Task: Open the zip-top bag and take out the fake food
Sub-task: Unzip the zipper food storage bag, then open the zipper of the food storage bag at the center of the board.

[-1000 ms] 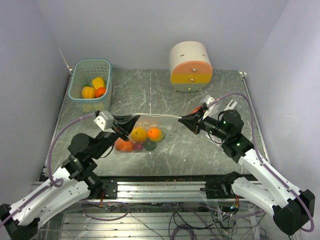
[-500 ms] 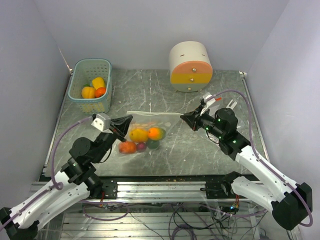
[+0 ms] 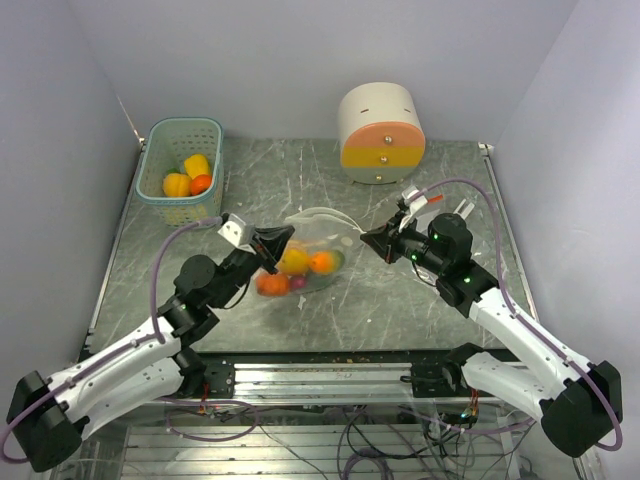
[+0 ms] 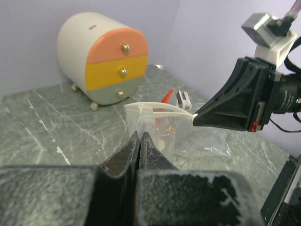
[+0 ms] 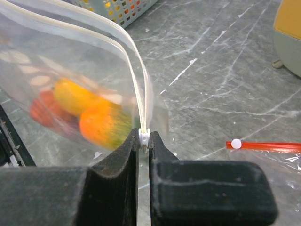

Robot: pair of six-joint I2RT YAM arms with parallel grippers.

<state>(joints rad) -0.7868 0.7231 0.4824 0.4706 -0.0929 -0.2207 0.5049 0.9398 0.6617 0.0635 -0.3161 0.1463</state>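
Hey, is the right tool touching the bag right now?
Touching. The right wrist view shows the right tool shut on the bag at its zip edge, with the white slider pinched between the fingertips.

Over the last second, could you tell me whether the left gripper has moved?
Yes: the left gripper, pinching the bag, has shifted right, away from the teal basket.
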